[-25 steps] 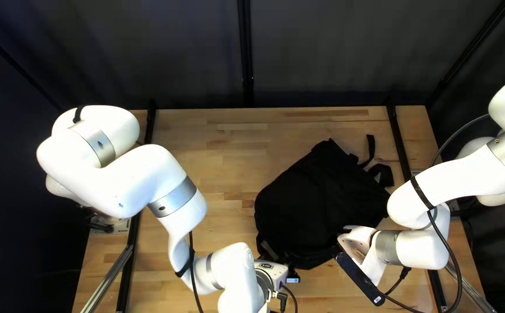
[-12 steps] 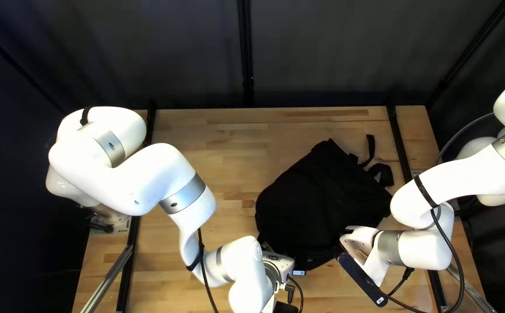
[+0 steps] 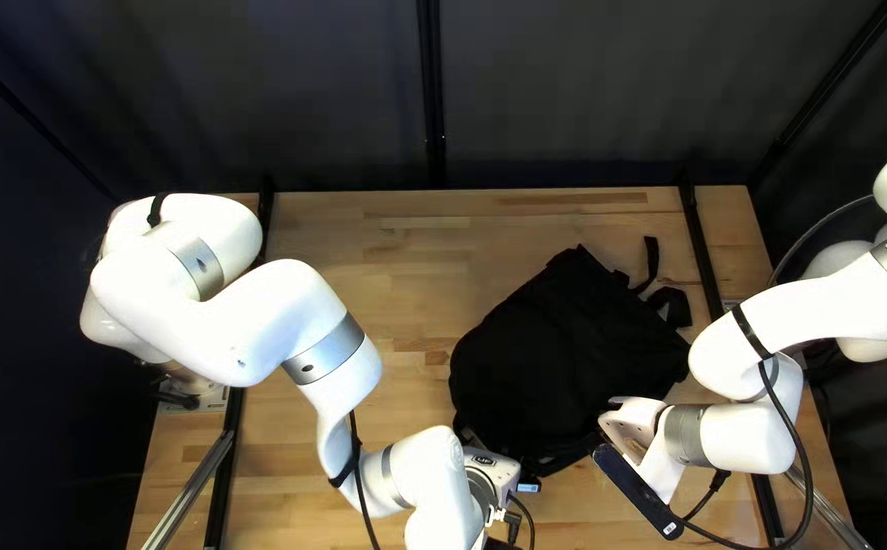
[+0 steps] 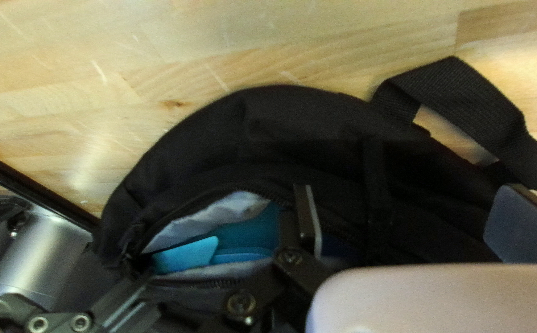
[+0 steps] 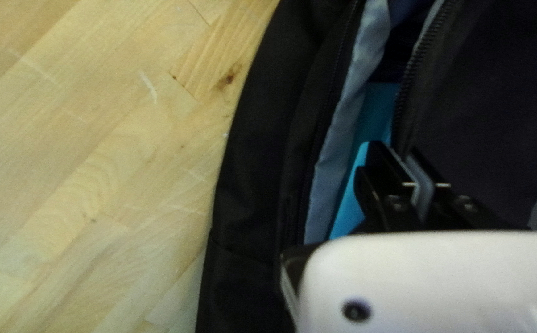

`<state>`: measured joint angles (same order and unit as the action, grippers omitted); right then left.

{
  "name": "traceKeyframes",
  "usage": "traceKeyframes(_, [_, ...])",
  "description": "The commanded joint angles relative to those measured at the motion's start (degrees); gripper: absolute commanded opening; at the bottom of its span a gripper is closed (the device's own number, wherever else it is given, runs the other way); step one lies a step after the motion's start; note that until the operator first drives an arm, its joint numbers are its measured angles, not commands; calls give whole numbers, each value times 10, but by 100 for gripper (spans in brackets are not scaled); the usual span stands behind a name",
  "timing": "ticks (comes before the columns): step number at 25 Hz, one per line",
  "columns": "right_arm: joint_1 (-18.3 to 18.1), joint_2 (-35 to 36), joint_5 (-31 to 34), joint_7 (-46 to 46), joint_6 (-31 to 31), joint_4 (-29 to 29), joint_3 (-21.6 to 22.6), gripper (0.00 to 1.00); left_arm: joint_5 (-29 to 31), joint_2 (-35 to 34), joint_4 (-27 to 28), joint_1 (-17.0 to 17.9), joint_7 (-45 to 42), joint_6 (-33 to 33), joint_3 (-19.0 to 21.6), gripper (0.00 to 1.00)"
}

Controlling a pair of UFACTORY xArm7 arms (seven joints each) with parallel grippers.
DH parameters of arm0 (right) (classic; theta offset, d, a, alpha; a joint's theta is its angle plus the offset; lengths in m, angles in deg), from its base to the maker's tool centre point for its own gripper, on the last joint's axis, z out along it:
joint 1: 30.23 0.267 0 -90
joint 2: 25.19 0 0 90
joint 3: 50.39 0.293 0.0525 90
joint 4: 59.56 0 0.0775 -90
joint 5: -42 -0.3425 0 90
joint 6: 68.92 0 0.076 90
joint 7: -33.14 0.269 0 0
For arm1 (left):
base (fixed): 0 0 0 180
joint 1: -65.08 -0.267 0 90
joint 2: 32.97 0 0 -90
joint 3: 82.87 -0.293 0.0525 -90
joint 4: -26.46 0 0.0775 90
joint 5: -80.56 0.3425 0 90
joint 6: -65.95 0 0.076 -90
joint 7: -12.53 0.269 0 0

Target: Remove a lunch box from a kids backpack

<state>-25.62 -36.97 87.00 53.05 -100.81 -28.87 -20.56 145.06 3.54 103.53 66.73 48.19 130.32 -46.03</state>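
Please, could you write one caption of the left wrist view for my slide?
A black backpack lies unzipped on the wooden table, blue items showing inside its pale lining.

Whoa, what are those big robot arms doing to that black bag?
My left arm and right arm are both working at the near end of the backpack, where its zip is open. Something blue shows inside, maybe the lunch box I'm meant to take out. It's not out yet, and I can't tell if I have hold of it.
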Motion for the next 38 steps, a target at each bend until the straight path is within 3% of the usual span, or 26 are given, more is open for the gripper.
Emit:
traceKeyframes(1, [16, -28, -36, -33, -19, -6, -9, 0, 3, 2, -1, 0, 1, -1, -1, 84])
traceKeyframes(5, [27, -43, -56, -46, -35, -10, -9, 0, 5, -3, -8, -3, 0, -7, 0, 79])
traceKeyframes(7, [38, -60, -75, -58, -53, -12, -12, 0, 7, -2, -8, -2, 1, -8, -1, 83])
traceKeyframes(9, [46, -72, -89, -69, -67, -12, -14, 0, 8, 0, -5, -1, 5, -7, -1, 93])
traceKeyframes(16, [52, -77, -94, -68, -78, -16, -9, 0, 18, 24, 26, 11, 14, 9, -13, 98])
traceKeyframes(24, [49, -78, -90, -93, -70, -15, -20, 0, 32, 34, 38, 23, 0, 16, -22, 93])
traceKeyframes(30, [54, -92, -97, -118, -73, -20, -30, 0, 34, 35, 34, 21, 0, 11, -22, 82])
traceKeyframes(38, [60, -102, -99, -123, -72, -30, -30, 0, 21, 55, 57, 16, 24, 14, -23, 83])
